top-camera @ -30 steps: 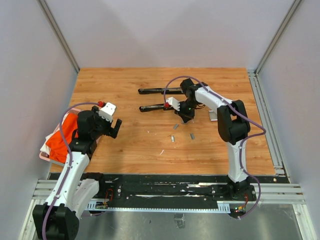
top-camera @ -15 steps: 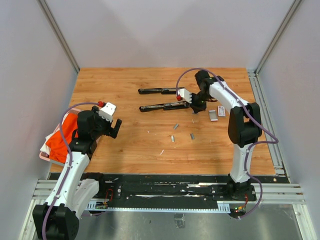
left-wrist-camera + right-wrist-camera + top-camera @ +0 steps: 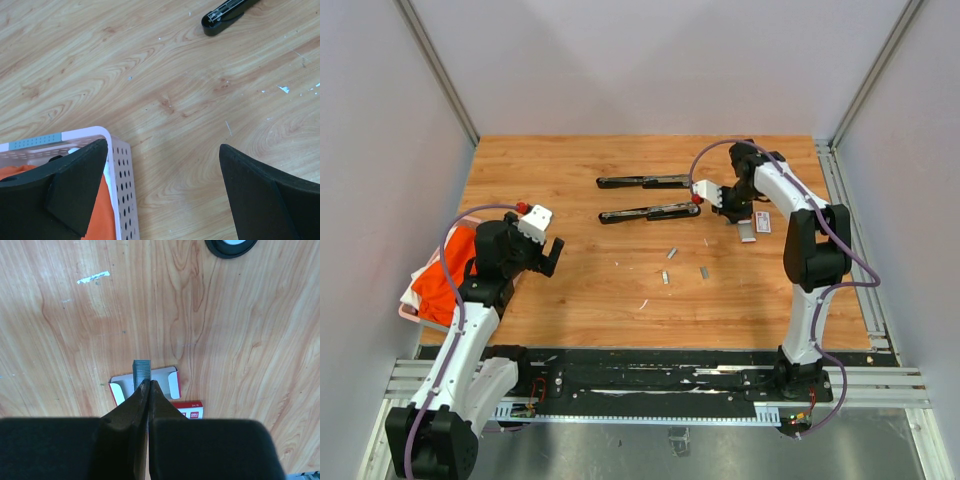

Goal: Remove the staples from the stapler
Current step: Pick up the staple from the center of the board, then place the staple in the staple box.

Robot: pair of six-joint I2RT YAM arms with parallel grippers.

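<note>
Right wrist: right pincer (image 3: 146, 385) clenched on short silvery-grey metal staples (image 3: 141, 369) over white-and-red box (image 3: 167, 381), likely for deposit; left pincer (image 3: 161, 150) released.

The left gripper (image 3: 162, 147) hangs over the wooden table (image 3: 175, 75), its black fingers (image 3: 75, 185) spread wide. Under the left finger sits a pink perforated basket (image 3: 120, 165) holding orange cloth (image 3: 102, 215). At the top edge lies a black tip, probably the stapler (image 3: 225, 12). White flecks (image 3: 284, 89) dot the wood.
</note>
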